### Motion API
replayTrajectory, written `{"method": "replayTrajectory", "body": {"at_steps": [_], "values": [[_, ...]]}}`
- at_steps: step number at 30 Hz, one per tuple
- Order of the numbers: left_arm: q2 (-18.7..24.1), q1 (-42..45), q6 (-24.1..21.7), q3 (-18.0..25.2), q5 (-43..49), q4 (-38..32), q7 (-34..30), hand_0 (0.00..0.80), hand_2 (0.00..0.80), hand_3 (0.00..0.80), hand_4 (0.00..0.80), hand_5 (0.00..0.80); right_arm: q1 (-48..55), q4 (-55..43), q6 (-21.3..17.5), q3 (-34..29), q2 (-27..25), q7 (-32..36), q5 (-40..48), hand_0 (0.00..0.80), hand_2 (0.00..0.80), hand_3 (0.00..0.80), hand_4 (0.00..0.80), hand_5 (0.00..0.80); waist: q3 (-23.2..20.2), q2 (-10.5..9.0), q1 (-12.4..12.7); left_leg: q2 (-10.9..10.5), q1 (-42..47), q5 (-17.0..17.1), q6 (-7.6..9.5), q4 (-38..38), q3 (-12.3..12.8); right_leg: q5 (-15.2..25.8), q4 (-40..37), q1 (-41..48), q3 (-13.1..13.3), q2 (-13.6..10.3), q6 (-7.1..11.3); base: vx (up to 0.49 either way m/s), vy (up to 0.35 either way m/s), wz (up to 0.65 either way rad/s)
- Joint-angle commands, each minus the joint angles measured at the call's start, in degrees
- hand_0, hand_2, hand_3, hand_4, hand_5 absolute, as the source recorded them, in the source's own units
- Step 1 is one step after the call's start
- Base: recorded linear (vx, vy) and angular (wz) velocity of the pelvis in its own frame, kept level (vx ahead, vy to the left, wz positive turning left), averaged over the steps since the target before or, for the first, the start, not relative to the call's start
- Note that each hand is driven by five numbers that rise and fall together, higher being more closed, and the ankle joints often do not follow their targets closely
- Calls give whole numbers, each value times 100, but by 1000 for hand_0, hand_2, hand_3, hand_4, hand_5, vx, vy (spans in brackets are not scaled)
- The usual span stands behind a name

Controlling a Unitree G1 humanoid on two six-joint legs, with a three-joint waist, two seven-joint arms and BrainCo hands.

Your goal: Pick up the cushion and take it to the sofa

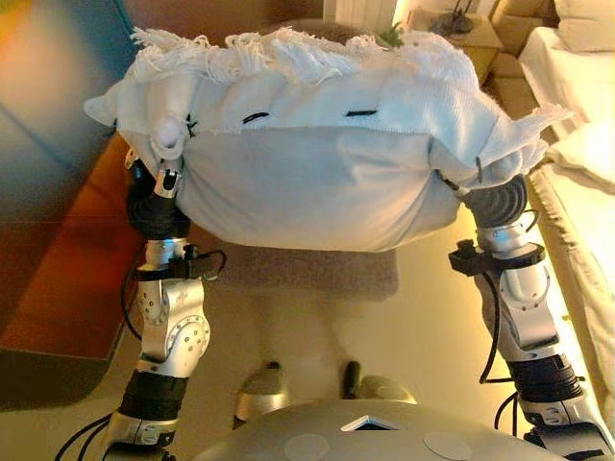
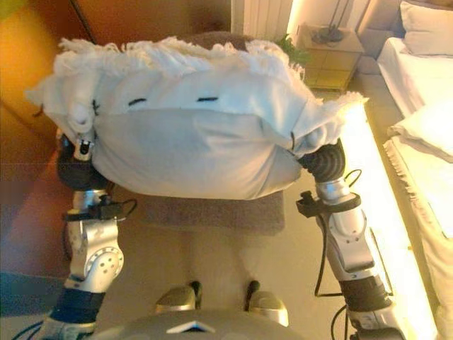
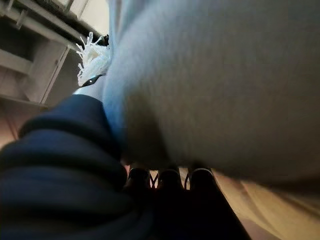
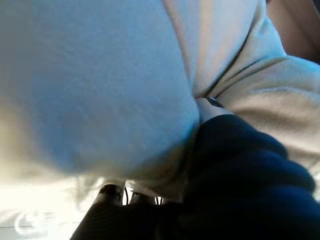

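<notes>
A white cushion with a fringed top edge hangs in the air in front of me, held between both hands. My left hand grips its left end, the thumb pressed over the fabric and the fingers tucked beneath. At the right end my right hand does the same: its thumb digs into a fold and its fingers sit under the cushion. The cushion hides most of both hands.
A brown rug lies on the pale floor under the cushion. White upholstery with a pillow runs along the right side. At the far back stands a small side table. An orange-brown panel fills the left.
</notes>
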Motion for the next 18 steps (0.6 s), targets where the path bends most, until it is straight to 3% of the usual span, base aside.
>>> {"method": "replayTrajectory", "body": {"at_steps": [1,3,6,8,10,14,16,18], "values": [[68,-312,-446,77,379,-651,-379,800,800,800,800,800,-653,-767,-650,206,150,-194,-318,800,800,800,800,800,108,58,169,-173,-649,245,160,384,-122,-312,267,516,5,171,48,177,31,9],[74,-295,-479,76,358,-657,-375,800,800,800,800,800,-855,-786,-476,366,191,-361,-506,800,800,800,800,800,122,273,361,-202,-666,588,112,-423,-235,-552,313,709,134,376,59,303,51,-24],[91,-333,-443,-61,533,-684,-113,800,800,800,800,800,-977,-705,-304,482,172,-458,-474,800,800,800,800,800,13,438,537,-17,-588,1067,20,-1766,-284,-818,234,1150,346,524,84,480,124,-55],[91,-345,-390,-102,522,-646,-3,800,800,800,800,800,-964,-697,-200,540,191,-412,-383,800,800,800,800,800,-88,538,673,132,-633,1416,-46,-2323,-441,-1031,286,1435,571,599,97,525,173,-17],[57,-261,-385,-103,533,-655,3,800,800,800,800,800,-878,-756,-121,566,197,-349,-354,800,800,800,800,800,-162,551,756,274,-669,1556,-118,-2513,-622,-1235,373,1576,723,558,105,493,200,-14],[41,-131,-489,-58,555,-645,38,800,800,800,800,800,-803,-771,-152,571,95,-201,-157,800,800,800,800,800,-189,575,838,726,-787,1581,-277,-2607,-985,-1644,718,1689,824,314,172,488,261,-22],[42,-168,-521,-19,595,-643,71,800,800,800,800,800,-791,-784,-203,531,39,-127,-34,800,800,800,800,800,-204,574,841,894,-822,1525,-321,-2526,-866,-1752,835,1807,757,83,309,543,331,-20],[92,-271,-471,-24,704,-624,194,800,800,800,800,800,-813,-686,-309,541,10,-151,7,800,800,800,800,800,-278,447,803,870,-753,1245,-299,-2514,-476,-1603,935,1975,430,-389,582,537,347,-39]]}}
